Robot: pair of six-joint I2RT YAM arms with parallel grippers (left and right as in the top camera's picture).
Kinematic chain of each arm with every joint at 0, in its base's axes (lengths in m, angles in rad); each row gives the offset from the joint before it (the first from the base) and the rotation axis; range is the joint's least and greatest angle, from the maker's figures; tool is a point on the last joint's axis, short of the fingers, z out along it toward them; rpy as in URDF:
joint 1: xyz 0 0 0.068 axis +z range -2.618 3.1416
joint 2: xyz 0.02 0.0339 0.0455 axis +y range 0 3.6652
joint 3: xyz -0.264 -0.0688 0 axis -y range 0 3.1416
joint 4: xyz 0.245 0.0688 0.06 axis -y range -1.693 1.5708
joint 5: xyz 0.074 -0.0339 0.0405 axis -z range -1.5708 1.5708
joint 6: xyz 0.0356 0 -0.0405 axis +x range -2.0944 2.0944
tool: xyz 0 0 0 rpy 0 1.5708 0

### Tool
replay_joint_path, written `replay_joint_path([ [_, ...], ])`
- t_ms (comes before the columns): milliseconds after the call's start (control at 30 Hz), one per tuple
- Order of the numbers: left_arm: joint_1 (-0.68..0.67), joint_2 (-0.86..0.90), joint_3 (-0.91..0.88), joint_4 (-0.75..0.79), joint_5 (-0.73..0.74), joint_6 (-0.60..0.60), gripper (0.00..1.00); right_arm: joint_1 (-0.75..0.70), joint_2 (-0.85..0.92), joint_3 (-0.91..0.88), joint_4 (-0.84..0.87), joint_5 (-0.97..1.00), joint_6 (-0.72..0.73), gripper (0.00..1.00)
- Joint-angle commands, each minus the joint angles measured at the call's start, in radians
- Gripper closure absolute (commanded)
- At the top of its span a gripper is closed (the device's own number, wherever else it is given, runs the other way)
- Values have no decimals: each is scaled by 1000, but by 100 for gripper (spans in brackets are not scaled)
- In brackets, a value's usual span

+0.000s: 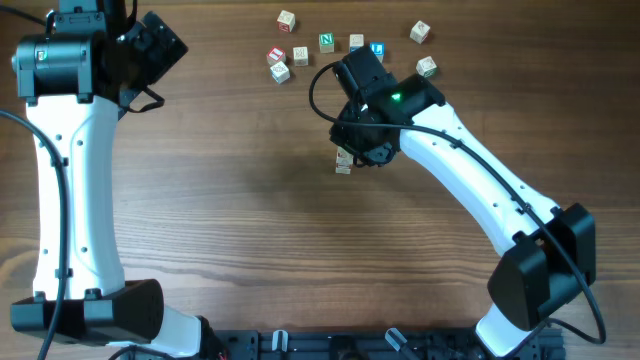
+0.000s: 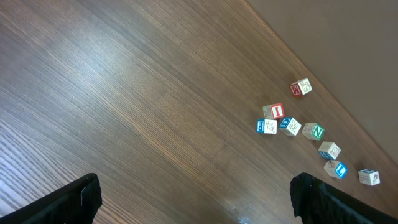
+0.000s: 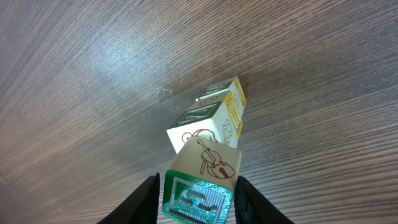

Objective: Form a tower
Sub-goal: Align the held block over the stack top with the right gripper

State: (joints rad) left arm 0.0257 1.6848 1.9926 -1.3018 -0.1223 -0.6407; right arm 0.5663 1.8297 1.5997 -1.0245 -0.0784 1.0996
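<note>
The tower [image 3: 208, 134] is a short stack of pale wooden cubes seen from above in the right wrist view. A yellow-edged cube lies lowest, and the top cube [image 3: 198, 198] has a green face and a red violin drawing on its side. It leans slightly. My right gripper [image 3: 198, 193] is shut on that top cube, one black finger against each side. In the overhead view the right gripper [image 1: 352, 150] hides most of the tower [image 1: 343, 162]. My left gripper [image 2: 196, 199] hangs open over bare wood at the far left, also visible as the left gripper [image 1: 155, 45] from overhead.
Several loose letter cubes [image 1: 300, 55] are scattered at the back of the table behind the right arm; the same loose cubes [image 2: 289, 126] appear in the left wrist view. The table's far edge [image 2: 323, 81] runs just beyond them.
</note>
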Motion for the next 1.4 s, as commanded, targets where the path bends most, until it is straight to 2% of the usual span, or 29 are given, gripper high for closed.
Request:
replay_joint_path([
  [0, 5, -2, 0, 3, -9, 8, 0, -3, 16, 24, -1, -10, 3, 62],
  [300, 5, -2, 0, 3, -9, 8, 0, -3, 16, 24, -10, -14, 1, 70],
  [600, 5, -2, 0, 3, -9, 8, 0, -3, 16, 69, -43, -17, -60, 72],
  [667, 5, -2, 0, 3, -9, 8, 0, -3, 16, 85, -47, -18, -124, 72],
  [833, 5, -2, 0, 3, -9, 8, 0, -27, 16, 103, -85, -29, -416, 76],
  [1000, 5, -2, 0, 3, -9, 8, 0, -43, 16, 103, -67, -29, -577, 76],
  [1367, 5, -2, 0, 3, -9, 8, 0, -42, 21, 95, -72, -51, -634, 80],
])
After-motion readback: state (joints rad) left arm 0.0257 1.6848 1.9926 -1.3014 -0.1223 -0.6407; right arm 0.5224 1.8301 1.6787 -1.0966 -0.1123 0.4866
